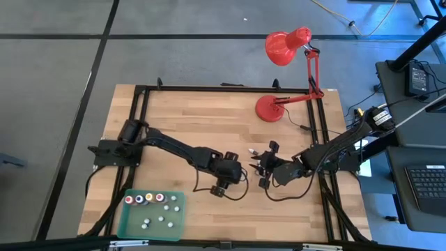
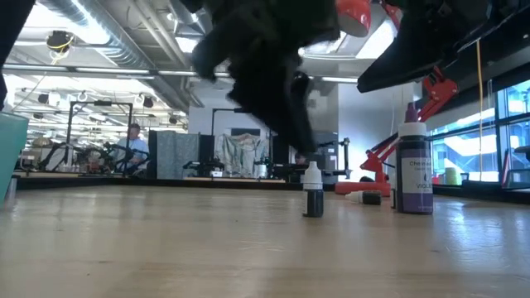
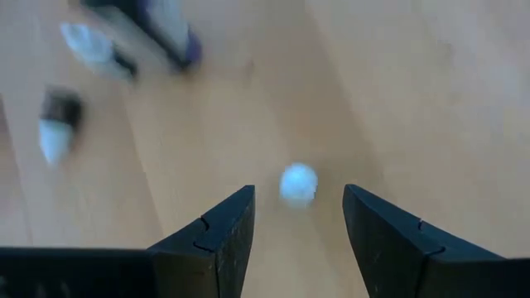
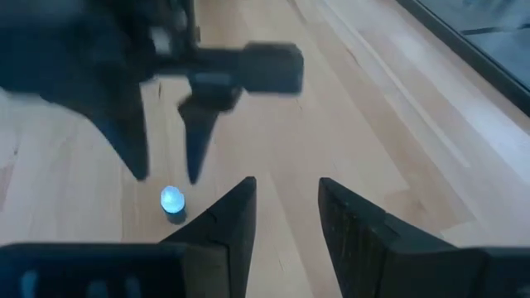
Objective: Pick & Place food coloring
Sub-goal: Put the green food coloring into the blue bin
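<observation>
The wooden table (image 1: pixel 209 125) fills the middle of the high view, with a red desk lamp (image 1: pixel 289 49) standing at its upper right. The left arm (image 1: pixel 174 148) reaches from the left edge toward the centre, and the right arm (image 1: pixel 334 150) comes in from the right edge to meet it. A flat green tray (image 1: pixel 139 224) lies at the lower left of the table, holding a row of coloured food coloring bottles (image 1: pixel 149 199) along its upper side and whitish ones below them. The left gripper (image 3: pixel 298 228) hangs just above a small dark bottle with a white cap (image 2: pixel 313 190) that stands upright on the wood at the centre of the low view; its jaws are open and straddle the cap without touching it. The right gripper (image 4: pixel 287 217) hovers close by, just right of centre in the high view, its jaws parted by a narrow gap and holding nothing. A taller purple bottle (image 2: pixel 414 170) stands upright at the right of the low view. Beyond the table in that view, a person (image 2: pixel 132 142) sits at the far left of the room.
</observation>
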Action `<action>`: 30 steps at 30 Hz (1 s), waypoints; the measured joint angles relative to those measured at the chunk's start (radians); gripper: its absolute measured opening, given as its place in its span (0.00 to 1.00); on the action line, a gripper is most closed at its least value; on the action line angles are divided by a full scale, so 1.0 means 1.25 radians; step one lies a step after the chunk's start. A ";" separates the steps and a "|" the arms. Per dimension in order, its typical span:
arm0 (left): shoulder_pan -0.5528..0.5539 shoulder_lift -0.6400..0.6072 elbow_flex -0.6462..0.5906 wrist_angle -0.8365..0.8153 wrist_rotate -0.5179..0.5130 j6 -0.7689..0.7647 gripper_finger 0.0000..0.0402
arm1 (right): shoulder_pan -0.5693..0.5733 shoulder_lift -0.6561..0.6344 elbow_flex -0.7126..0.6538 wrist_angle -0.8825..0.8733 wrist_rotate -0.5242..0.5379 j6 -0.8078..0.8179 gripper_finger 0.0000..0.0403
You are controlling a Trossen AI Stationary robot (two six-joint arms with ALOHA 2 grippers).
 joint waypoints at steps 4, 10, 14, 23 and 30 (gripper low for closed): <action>0.000 0.052 0.062 -0.049 -0.003 0.010 0.44 | 0.000 0.002 0.000 -0.008 -0.011 0.012 0.33; 0.000 0.082 0.083 -0.068 -0.019 0.018 0.44 | 0.000 0.002 0.000 -0.029 -0.037 0.054 0.33; 0.001 0.080 0.084 -0.079 -0.027 0.012 0.44 | 0.000 0.002 0.000 -0.051 -0.042 0.087 0.33; -0.001 0.091 0.084 -0.071 -0.024 0.011 0.44 | 0.004 0.003 0.000 -0.054 -0.043 0.099 0.33; -0.001 0.088 0.084 -0.067 -0.024 0.011 0.43 | 0.004 0.003 0.000 -0.055 -0.043 0.098 0.33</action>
